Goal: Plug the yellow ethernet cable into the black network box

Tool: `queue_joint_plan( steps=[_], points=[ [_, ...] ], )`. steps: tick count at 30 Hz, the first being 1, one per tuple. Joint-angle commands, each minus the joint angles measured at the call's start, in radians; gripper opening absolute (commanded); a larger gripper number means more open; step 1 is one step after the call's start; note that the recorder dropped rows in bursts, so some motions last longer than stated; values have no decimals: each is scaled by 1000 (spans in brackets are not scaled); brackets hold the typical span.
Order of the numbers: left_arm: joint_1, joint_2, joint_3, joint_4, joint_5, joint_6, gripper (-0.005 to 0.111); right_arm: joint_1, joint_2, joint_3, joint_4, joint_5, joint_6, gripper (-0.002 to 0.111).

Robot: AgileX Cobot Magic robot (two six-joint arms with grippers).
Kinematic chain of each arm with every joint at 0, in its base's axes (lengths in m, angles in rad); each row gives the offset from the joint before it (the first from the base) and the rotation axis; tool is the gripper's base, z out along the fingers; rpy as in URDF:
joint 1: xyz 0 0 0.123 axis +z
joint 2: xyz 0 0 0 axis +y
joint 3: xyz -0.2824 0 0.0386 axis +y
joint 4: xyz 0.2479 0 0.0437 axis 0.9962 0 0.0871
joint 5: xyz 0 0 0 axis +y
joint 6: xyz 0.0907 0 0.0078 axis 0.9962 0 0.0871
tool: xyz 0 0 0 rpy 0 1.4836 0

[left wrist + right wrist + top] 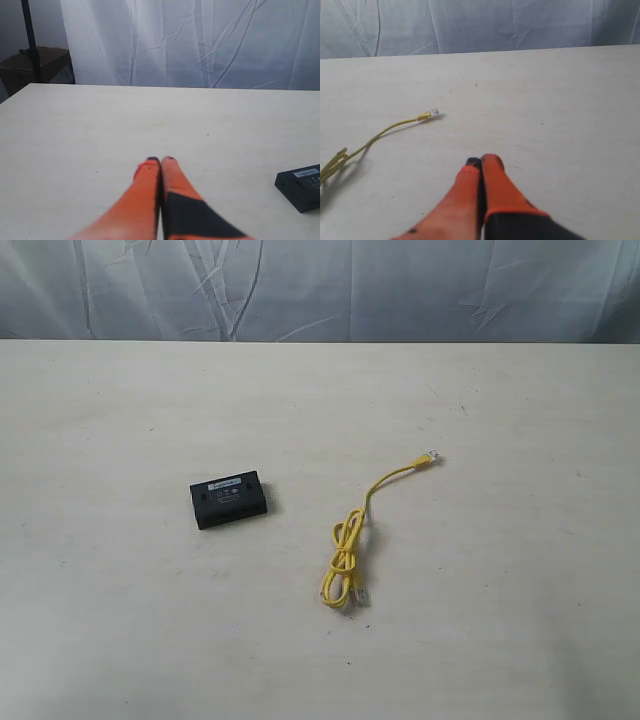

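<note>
Orange left gripper and right gripper sit closed, empty. Wrist views crop the flat black plastic box and thin yellow cable.

Test setup, probably a lab: pale table, wrinkled white cloth backdrop, black stand pole at the side.

The cable is yellow, the box black with a pale label, fingers orange
</note>
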Motion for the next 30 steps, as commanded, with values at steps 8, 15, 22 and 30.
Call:
queue_joint_plan(
  steps=[8,15,22,30],
  points=[
    [-2,-5,5,6,1,-5,0,3,-6,5,-2,-554,3,-1],
    [-2,-5,5,6,1,-5,0,3,-6,5,0,-702,-18,-1],
    [-2,-5,5,6,1,-5,0,3,31,-107,81,-383,-54,-1],
    [-2,-5,5,6,1,-5,0,3,467,-505,75,135,-54,-1]
  ],
)
